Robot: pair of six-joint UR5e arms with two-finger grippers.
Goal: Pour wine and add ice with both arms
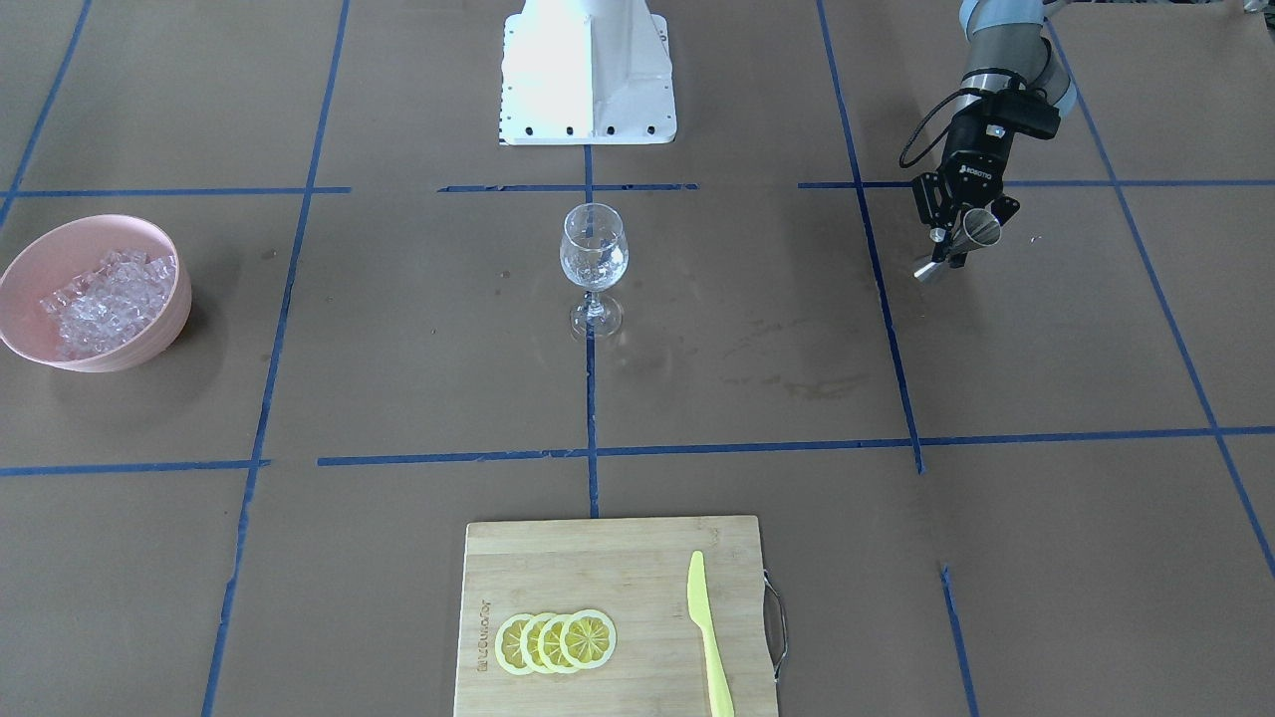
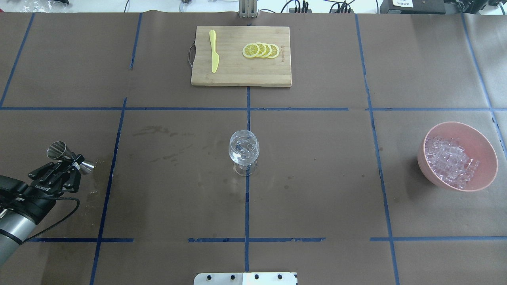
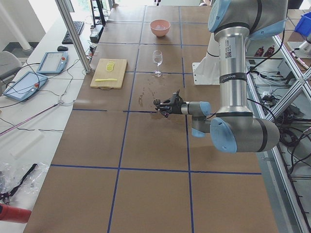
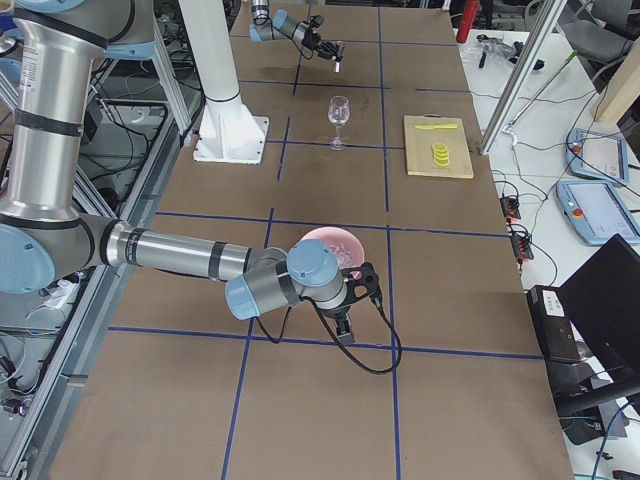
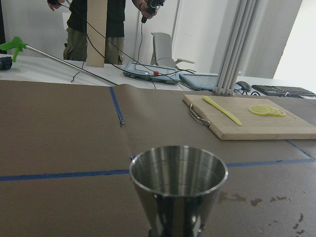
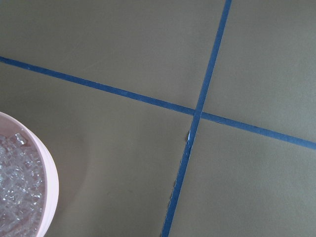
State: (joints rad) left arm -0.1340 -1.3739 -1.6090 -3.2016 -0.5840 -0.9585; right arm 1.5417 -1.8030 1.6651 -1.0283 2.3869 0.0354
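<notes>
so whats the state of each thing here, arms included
left gripper, jaws shut on the jigger
jigger, held above the table, big cup up, looks empty
right gripper, near the pink bowl, jaws open
wine glass, upright, something clear inside
pink bowl, upright, holding ice
lemon slices, overlapped in a row on the cutting board
yellow knife, flat on the board

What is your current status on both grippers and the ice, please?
Left gripper shut on steel jigger. Right gripper by pink bowl, open. Ice in bowl. Nothing near wine glass.
</notes>
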